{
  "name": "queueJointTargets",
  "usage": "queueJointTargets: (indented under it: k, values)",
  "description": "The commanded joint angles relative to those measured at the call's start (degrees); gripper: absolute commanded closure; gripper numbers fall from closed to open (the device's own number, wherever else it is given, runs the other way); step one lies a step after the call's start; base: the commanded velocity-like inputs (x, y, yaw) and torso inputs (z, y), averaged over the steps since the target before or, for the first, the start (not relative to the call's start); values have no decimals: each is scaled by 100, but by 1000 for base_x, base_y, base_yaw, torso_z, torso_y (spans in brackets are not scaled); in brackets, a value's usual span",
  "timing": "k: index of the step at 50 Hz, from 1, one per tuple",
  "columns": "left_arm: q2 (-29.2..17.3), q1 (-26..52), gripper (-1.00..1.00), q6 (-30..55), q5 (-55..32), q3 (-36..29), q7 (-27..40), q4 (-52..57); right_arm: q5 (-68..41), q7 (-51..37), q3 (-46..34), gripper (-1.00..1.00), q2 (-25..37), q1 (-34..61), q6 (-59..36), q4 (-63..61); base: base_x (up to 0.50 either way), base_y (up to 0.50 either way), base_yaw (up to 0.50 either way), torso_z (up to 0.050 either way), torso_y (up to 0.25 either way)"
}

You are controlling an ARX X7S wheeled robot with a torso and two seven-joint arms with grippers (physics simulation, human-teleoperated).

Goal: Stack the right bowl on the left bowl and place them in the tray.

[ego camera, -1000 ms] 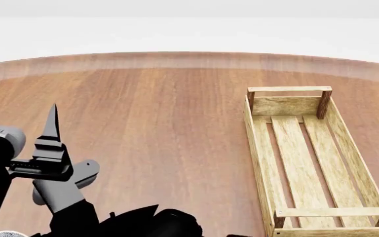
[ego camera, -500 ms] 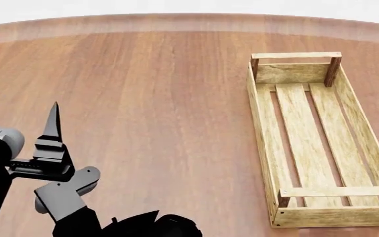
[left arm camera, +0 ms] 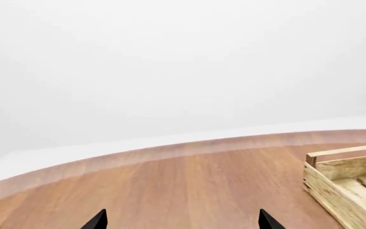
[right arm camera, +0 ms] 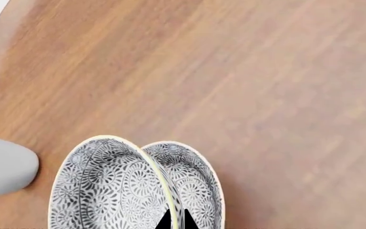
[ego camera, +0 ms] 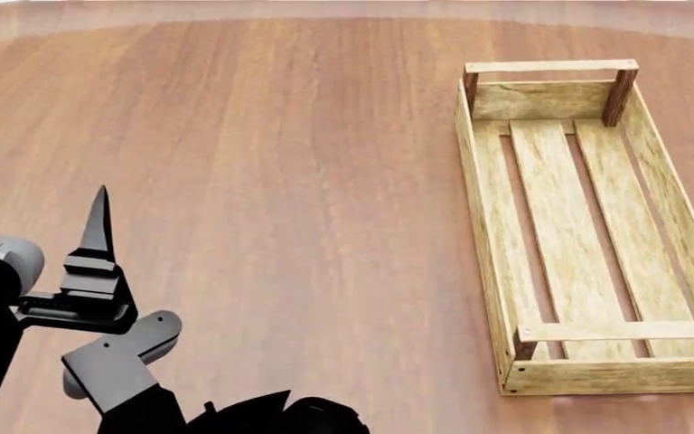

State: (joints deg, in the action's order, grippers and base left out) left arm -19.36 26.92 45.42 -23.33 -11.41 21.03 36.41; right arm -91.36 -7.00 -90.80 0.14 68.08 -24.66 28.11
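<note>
Two grey-and-white patterned bowls, one (right arm camera: pixel 106 191) nested against the other (right arm camera: pixel 199 191), hang above the wooden table in the right wrist view. My right gripper (right arm camera: pixel 177 223) is shut on their rims, a black fingertip on each side. I cannot tell which bowl is which. The bowls are out of the head view. The tray (ego camera: pixel 486 235), a long light-wood crate with a slatted bottom, lies at the right with nothing in it; its corner (left arm camera: pixel 335 176) also shows in the left wrist view. My left gripper (ego camera: pixel 32 188) (left arm camera: pixel 181 220) hovers open at the left, holding nothing.
The round brown wooden table (ego camera: pixel 275 181) fills the head view, and its far edge (left arm camera: pixel 170 150) curves in front of a white background. A grey rounded shape (right arm camera: pixel 2 164) lies beside the bowls. Dark robot parts (ego camera: pixel 275 414) sit at the near edge.
The head view has tilted downward: the table's far edge slid up to the top and the whole tray came into view. The left arm keeps its place in the picture.
</note>
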Motion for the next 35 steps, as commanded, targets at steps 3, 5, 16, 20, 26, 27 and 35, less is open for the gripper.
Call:
queueJointTargets:
  k: [3,5,16,20,26,27,35]
  values:
    - [-17,-33,-100,-104,-7,-30,-14,-5,30,40,77,100,-13,4,20,16,0,0,0,0,0]
    - [-19,-41,-100,-116,1,-37,-5,-10,28,57,77,100,-13,2,16,30,0,0,0,0,0]
    - [-27,-105,-100,-210,-6,-30,-4,-67,26,63,83,-100,-13,-7,88,137,0,0,0,0,0]
    - [-53,-90,-100,-163,-28,-20,8,-24,45,18,75,-100,-13,-17,146,121,0,0,0,0,0]
    - [-60,-61,-100,-147,-46,-38,8,-21,-14,-52,97,-100,-13,2,165,238,0,0,0,0,0]
    - [-63,-61,-100,-147,-47,-38,10,-17,-56,-50,96,-100,-13,12,145,266,0,0,0,0,0]
    - [-73,6,-100,-47,59,-174,94,-137,-128,61,56,-100,-13,24,54,343,0,0,0,0,-31]
